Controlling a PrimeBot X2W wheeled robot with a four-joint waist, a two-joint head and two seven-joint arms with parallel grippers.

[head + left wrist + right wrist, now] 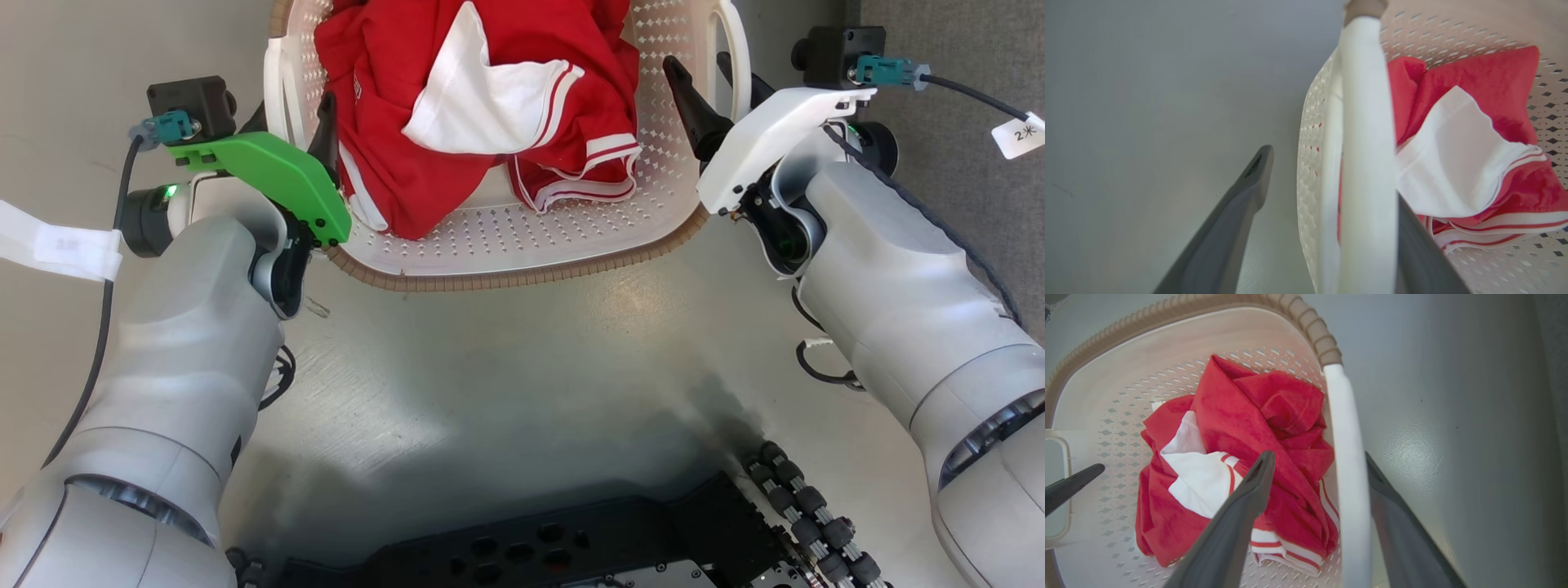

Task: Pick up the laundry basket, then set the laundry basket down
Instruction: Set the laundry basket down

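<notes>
Jaws apart on left gripper [298, 122] and right gripper [696, 61], straddling the left handle [1367, 122] and right handle [1347, 457] of the laundry basket [522, 237], far centre on the floor [522, 367]. Likely light, stiff plastic; grip both handles evenly.

We have the laundry basket [531, 278] straight ahead, floor [506, 367] beneath, clothing [392, 188] heaped inside. Our left gripper [298, 122] straddles its left handle [277, 90], our right gripper [698, 69] the right handle [739, 49].
</notes>
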